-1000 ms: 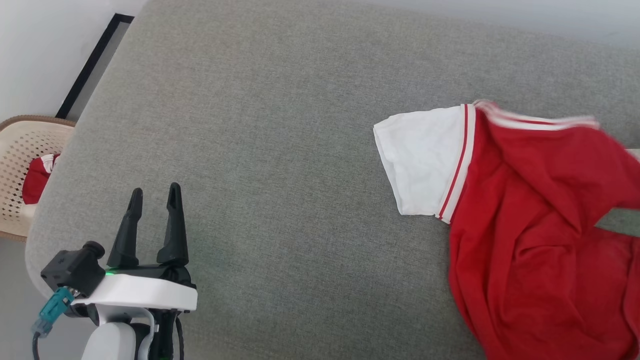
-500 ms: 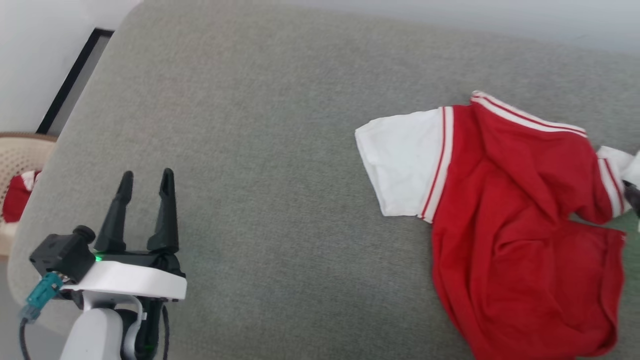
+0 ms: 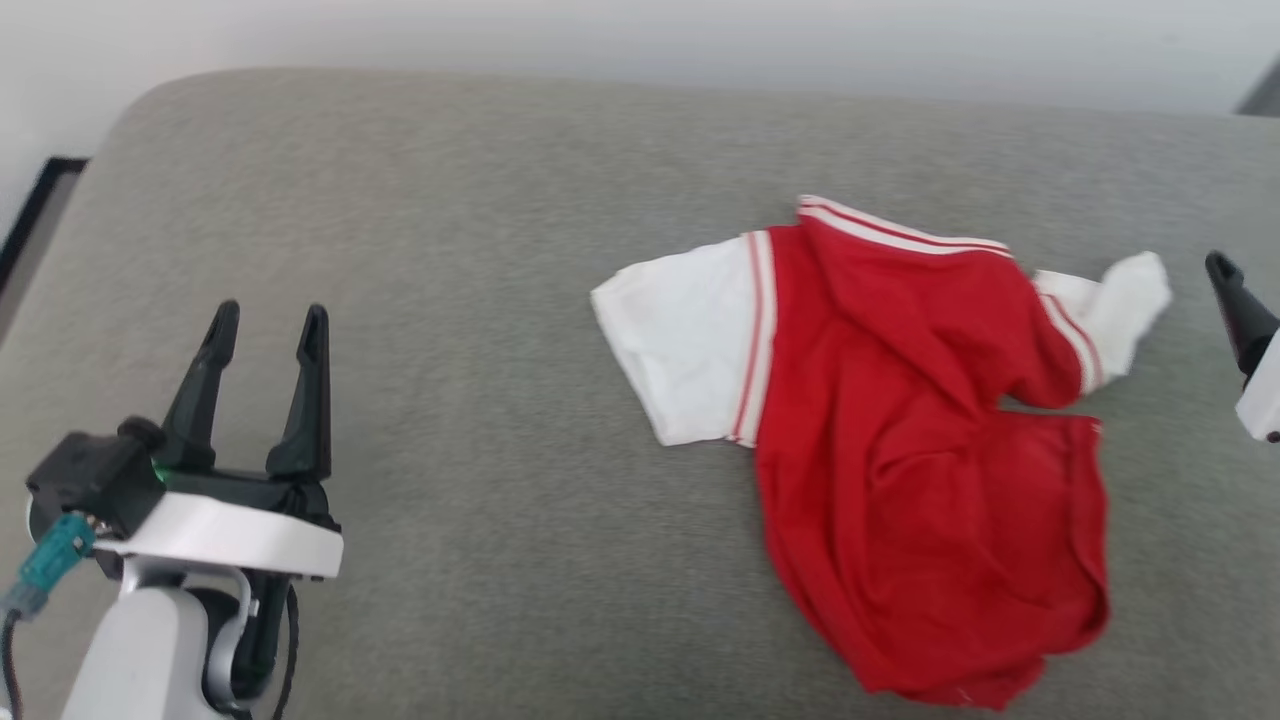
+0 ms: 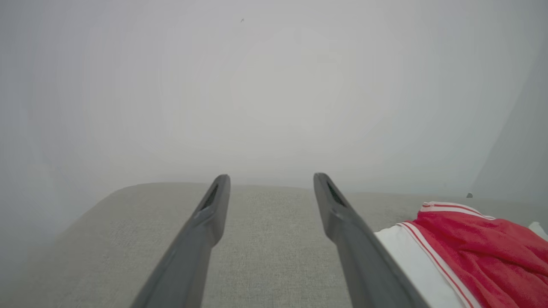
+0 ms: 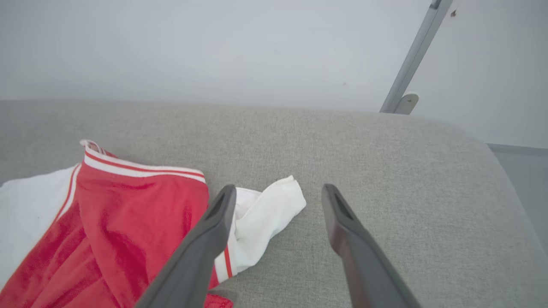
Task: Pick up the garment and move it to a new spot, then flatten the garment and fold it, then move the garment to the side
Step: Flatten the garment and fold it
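Grey cushion looks shifted since your camera turned; garment lies crumpled, left hand and right hand spread, empty.

The head camera has swung right, so the red jersey sits nearer the middle of its view. The jersey's right white sleeve, up against the right claw half a second ago, now lies crumpled on the grey cushion. That claw stands parted, just right of the jersey and apart from it.

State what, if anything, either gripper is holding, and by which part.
Nothing: left gripper and right gripper are open; the red jersey lies loose on the cushion.
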Robot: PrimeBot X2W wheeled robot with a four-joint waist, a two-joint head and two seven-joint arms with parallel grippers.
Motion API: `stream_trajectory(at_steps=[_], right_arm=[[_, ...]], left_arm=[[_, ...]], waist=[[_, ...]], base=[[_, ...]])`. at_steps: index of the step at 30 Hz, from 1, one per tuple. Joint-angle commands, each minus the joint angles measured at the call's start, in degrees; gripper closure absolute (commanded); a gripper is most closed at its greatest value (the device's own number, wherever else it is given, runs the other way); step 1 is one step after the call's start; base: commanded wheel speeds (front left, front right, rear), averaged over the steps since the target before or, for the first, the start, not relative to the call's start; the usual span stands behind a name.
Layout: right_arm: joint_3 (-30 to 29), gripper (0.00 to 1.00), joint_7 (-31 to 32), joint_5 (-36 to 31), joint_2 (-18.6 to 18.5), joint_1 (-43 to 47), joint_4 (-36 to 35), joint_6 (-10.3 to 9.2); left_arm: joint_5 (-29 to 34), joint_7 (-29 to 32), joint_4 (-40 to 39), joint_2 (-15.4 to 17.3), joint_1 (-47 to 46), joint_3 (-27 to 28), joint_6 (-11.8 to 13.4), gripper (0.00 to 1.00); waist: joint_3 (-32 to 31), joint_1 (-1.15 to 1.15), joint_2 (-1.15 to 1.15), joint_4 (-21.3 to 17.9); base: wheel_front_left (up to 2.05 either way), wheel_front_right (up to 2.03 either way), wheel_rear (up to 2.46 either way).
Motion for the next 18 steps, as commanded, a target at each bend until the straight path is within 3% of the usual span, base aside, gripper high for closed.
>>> stream_trajectory(at_steps=[1, 11, 18], right_arm=[[0.2, 0.00, -1.6, -0.8, 0.7, 1.3, -2.0, -0.04], [0.1, 0.00, -13.8, -5.4, 8.7, 7.0, -17.7, -0.03], [0.4, 0.00, -21.3, -8.2, 14.2, 10.5, -23.2, -0.04]], left_arm=[[0.3, 0.4, -0.5, 0.5, -1.2, -0.2, -0.2, 0.00], [-3.5, 6.5, -1.4, 6.3, -8.7, -5.2, -0.2, 0.00], [-10.3, 16.8, 3.3, 11.7, -16.6, -11.7, -0.2, 0.00]], waist=[[-0.5, 0.00, 0.00, -2.4], [0.8, 0.00, 0.00, -9.3], [2.1, 0.00, 0.00, -13.8]], base=[[0.00, 0.00, 0.00], [0.00, 0.00, 0.00], [0.00, 0.00, 0.00]])
